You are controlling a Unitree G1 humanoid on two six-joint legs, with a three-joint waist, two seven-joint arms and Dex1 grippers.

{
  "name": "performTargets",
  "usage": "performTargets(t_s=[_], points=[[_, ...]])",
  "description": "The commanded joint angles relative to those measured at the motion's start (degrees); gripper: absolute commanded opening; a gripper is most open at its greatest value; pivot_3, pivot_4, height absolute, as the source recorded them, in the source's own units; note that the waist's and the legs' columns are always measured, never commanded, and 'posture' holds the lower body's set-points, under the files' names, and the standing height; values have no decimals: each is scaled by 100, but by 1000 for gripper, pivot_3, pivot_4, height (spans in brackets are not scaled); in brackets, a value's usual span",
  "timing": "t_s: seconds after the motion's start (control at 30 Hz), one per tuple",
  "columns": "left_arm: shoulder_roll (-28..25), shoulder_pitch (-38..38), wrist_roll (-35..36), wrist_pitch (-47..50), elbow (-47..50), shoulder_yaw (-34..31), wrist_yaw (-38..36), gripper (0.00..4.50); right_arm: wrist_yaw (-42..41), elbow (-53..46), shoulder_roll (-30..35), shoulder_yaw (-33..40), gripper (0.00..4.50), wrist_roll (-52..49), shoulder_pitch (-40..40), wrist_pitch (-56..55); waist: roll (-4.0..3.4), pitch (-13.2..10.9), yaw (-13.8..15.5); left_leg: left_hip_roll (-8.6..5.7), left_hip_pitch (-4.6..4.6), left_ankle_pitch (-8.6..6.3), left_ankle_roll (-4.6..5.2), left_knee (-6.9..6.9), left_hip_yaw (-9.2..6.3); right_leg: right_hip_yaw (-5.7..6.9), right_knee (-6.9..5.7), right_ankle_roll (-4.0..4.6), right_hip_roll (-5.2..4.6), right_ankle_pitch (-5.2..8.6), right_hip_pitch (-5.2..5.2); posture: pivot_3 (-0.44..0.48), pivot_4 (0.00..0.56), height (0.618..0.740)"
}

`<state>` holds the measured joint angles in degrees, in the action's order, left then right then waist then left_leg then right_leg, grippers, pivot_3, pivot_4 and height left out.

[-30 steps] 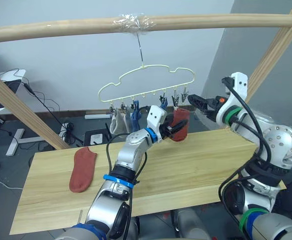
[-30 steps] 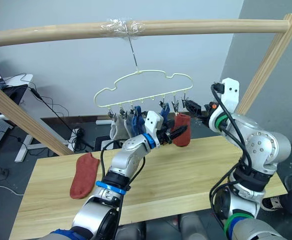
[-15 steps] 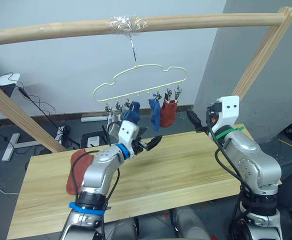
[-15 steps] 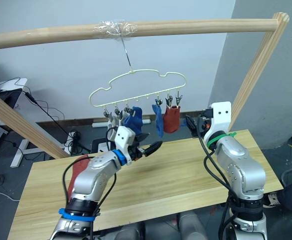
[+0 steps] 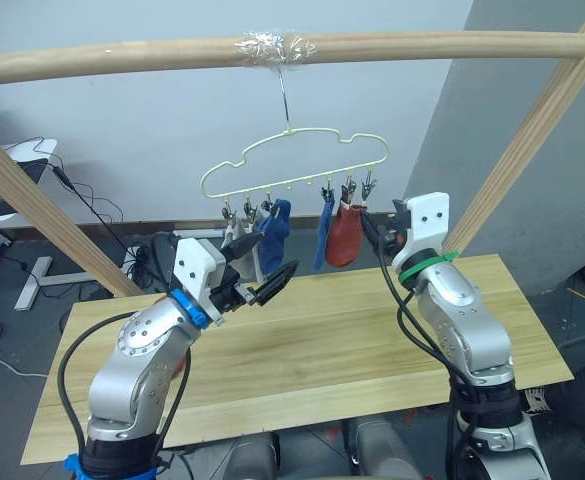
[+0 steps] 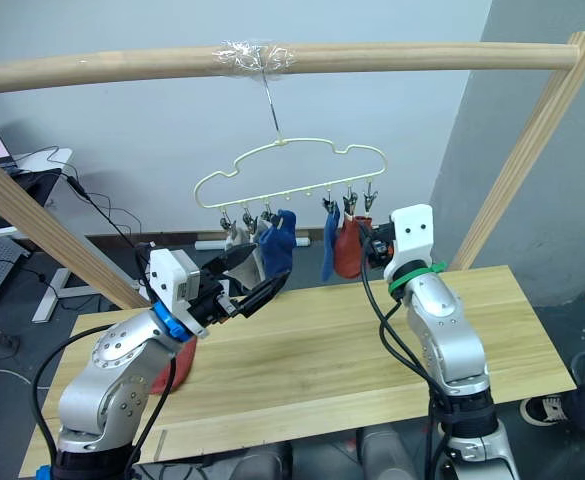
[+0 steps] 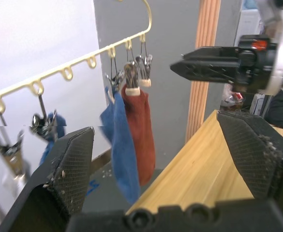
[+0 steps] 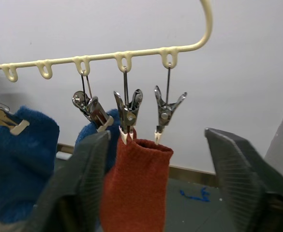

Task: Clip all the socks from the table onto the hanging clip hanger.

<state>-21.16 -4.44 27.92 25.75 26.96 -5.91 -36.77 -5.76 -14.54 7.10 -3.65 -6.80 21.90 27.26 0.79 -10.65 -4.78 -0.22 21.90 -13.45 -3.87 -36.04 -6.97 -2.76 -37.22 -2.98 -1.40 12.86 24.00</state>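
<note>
The clip hanger [image 5: 294, 134] hangs by its hook from the wooden pole. Clipped along it are a light grey sock [image 5: 238, 240], two blue socks [image 5: 276, 224] [image 5: 324, 234] and a rust-red sock [image 5: 346, 236], with one bare clip [image 8: 167, 109] at the end of the row beside the red one. Another rust-red sock [image 6: 176, 362] lies on the table [image 5: 372, 340], mostly hidden behind my left arm. My left gripper [image 5: 262, 286] is open and holds nothing, above the table and in front of the hanging socks. My right gripper [image 5: 372, 226] is open, just beside the red sock [image 8: 136, 193].
A round wooden pole frame [image 5: 152, 52] spans overhead, with slanted legs at both sides [image 5: 42, 212] [image 5: 532, 140]. Behind the table, cables and a power strip [image 5: 132, 262] lie on the floor by the white wall.
My left gripper let go of the rust-red sock, which now hangs from its clip, and drew back to the left. My right gripper moved in toward the hanger's end. The camera view shifted.
</note>
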Motion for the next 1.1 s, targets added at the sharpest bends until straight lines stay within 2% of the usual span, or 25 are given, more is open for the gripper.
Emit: performTargets(t_s=[0.03, 0.33, 0.53, 1.1], points=[[7, 22, 111, -85, 309, 21, 98, 4500, 126, 175, -135, -18, 2538, 184, 302, -403, 1, 1, 14, 0, 0, 0, 0, 0, 0, 1, 0, 0, 0, 0, 0, -7, 120, 740], [115, 127, 512, -98, 515, 44, 105, 4500, 513, 1113, -478, 273, 2538, 284, 839, -743, 7, 5, 57, 3, 1, 0, 0, 3, -3, 4, 0, 8, 1, -4, 1, 3, 113, 740], [23, 94, 425, -169, 516, 137, 101, 4500, 665, 1567, -562, 438, 2538, 269, 1134, -916, 6, 6, 73, 3, -1, 1, 0, 1, 0, 3, -1, 10, 2, -6, 0, 8, 106, 740], [-51, 15, 440, -161, 558, 182, 167, 4500, 805, 2175, -710, 558, 2538, 244, 1461, -1236, 5, 15, 142, 4, -2, 1, 0, 1, 0, 2, -2, 20, 3, -13, 1, 21, 101, 740]])
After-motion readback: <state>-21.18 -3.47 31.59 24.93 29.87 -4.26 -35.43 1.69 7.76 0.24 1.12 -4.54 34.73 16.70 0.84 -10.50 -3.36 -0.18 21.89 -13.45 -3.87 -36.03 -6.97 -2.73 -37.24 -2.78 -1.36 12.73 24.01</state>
